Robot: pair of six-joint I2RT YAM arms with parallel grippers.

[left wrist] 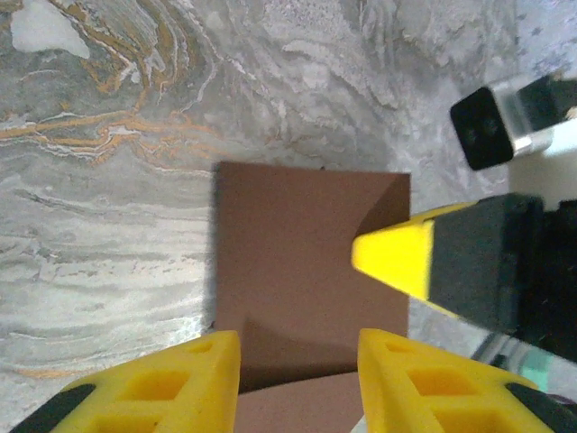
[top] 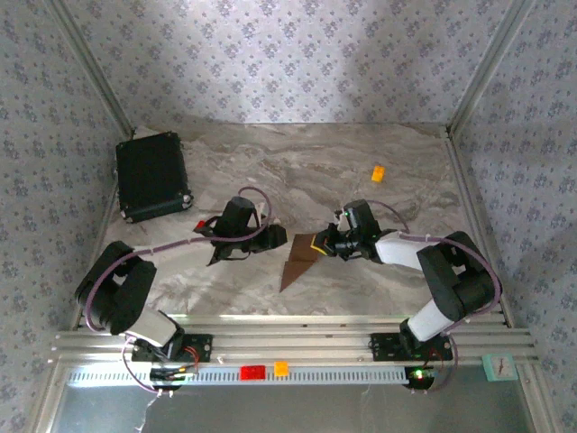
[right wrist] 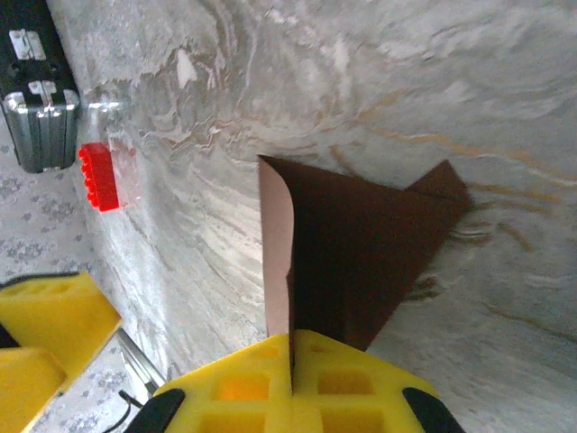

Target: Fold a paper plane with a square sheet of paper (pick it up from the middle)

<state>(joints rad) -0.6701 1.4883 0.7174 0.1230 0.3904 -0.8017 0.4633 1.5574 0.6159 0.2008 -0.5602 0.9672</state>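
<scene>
The square sheet of paper [top: 294, 268] is dark brown and partly folded, and it stands up off the marble table between the two arms. My right gripper [right wrist: 290, 347] is shut on its near edge, with the folded layers [right wrist: 361, 244] running away from the fingers. My left gripper [left wrist: 297, 379] is open. Its yellow fingers [left wrist: 189, 383] stand apart on either side of the sheet's lower part [left wrist: 306, 262] and do not press it. The right gripper's yellow fingertip [left wrist: 397, 257] lies over the sheet's right side. In the top view the left gripper [top: 275, 240] and right gripper [top: 317, 244] face each other.
A black case [top: 151, 176] lies at the back left, close to the wall. A small orange block [top: 378, 172] sits at the back right. A red block [right wrist: 99, 176] lies near the case [right wrist: 36, 99]. The aluminium rail [top: 288, 347] runs along the near edge.
</scene>
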